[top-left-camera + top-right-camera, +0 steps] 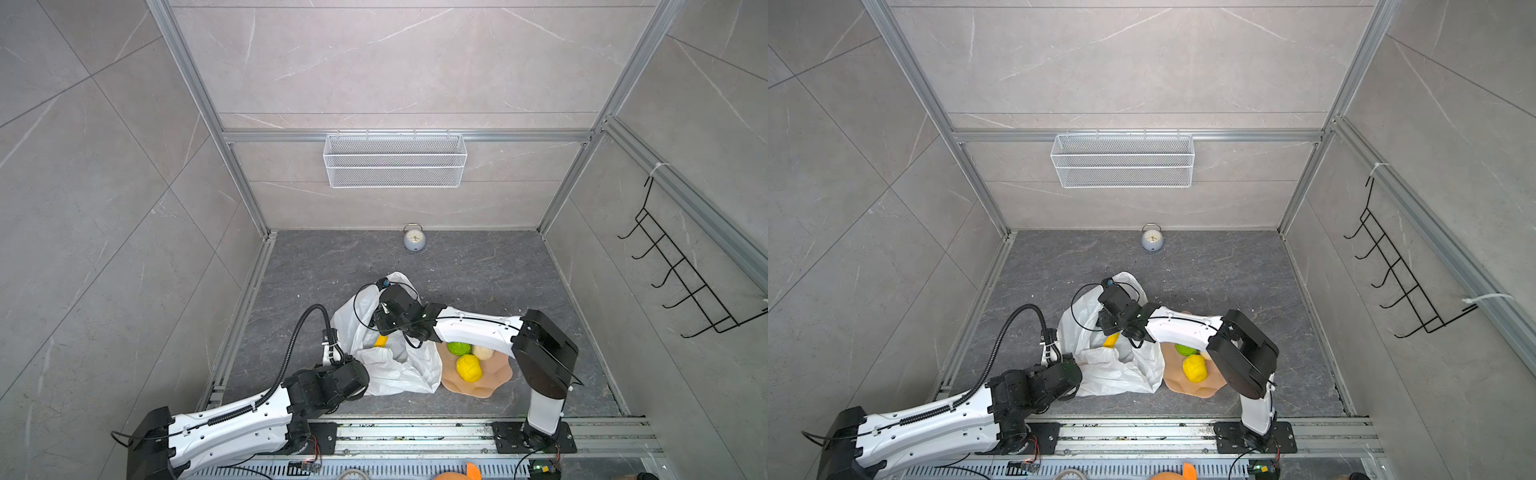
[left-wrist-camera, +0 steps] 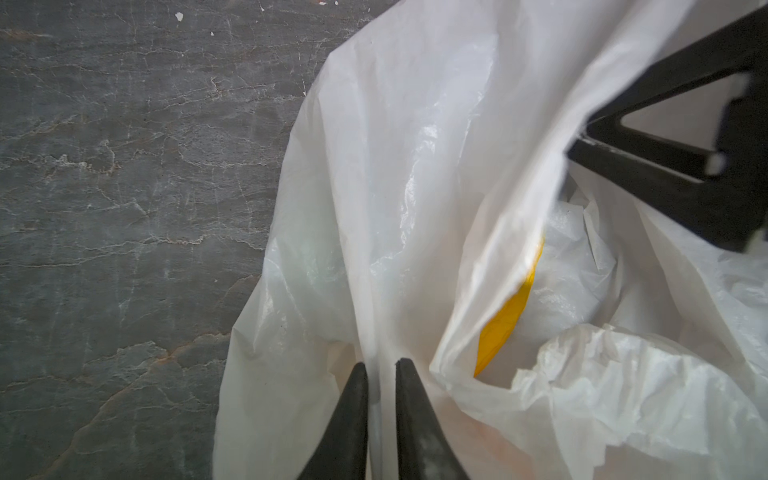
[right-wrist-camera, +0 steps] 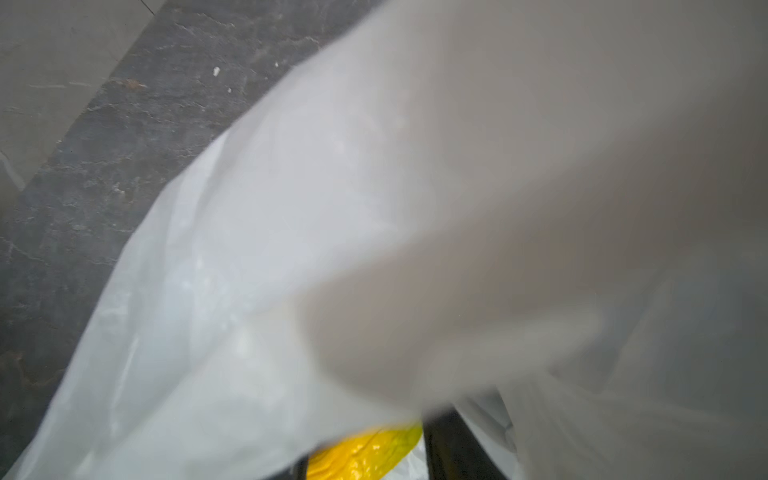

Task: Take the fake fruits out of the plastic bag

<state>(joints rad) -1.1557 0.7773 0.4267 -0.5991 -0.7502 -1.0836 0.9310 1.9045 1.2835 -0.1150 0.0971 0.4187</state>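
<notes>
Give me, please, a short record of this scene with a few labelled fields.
Bag: white plastic bag, mouth open, beside the bowl
Left end effector: shut on a fold of the bag's wall
Right end effector: inside the bag's mouth, yellow fruit between its fingers, grip unclear
In the bowl: green fruit, yellow round fruit, beige fruit
At the back: clock

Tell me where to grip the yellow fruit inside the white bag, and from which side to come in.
Grip the yellow fruit across its exposed upper end, probably coming down from above through the open mouth of the plastic bag. Only that end shows; film hides the rest and closes off its sides. The left gripper pinches the bag's rim beside that mouth.
</notes>
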